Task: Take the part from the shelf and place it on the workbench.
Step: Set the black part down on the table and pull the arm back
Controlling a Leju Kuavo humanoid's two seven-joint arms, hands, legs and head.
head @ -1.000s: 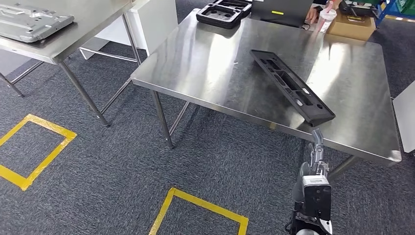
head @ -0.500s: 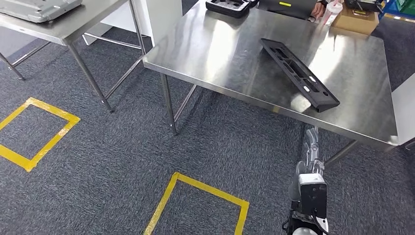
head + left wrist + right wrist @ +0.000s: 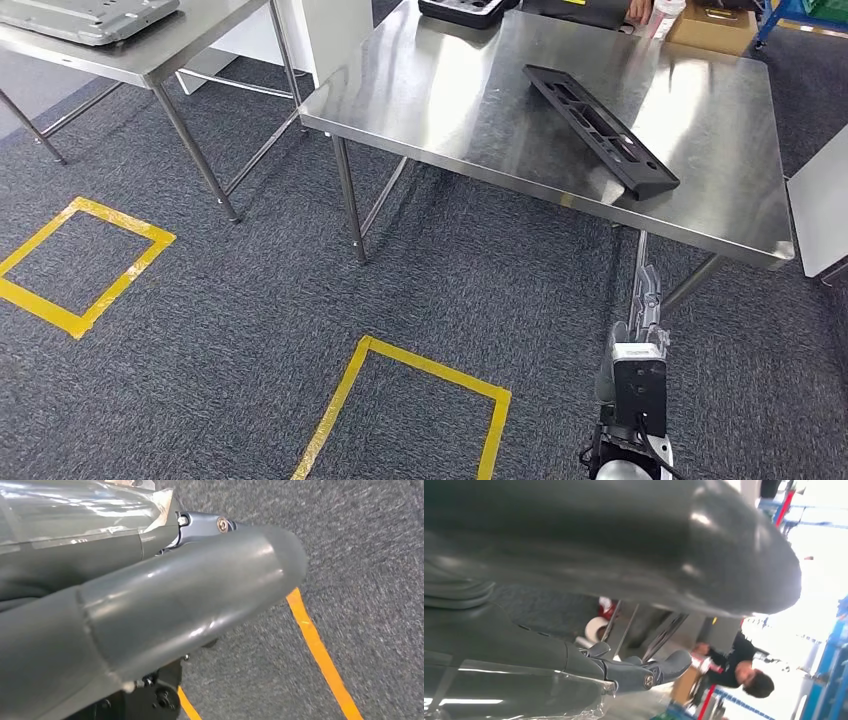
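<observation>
Black part (image 3: 601, 130) lies flat on the steel tabletop (image 3: 450, 100), diagonal, near its front-right edge. My right robot hand (image 3: 647, 300) hangs below that edge w/ fingers straight, holding nothing. Left robot hand (image 3: 150, 605): can't tell its state

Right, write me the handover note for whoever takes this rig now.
Right hand: hangs below the table edge, fingers extended, holding nothing.
Left hand: hangs over the carpet; its state cannot be told.
Long black plastic part: lies flat on the steel workbench, near its right front edge, apart from both hands.
Done: part is on the workbench.
Left: nothing apparent; confirm placement is acceptable.
</observation>
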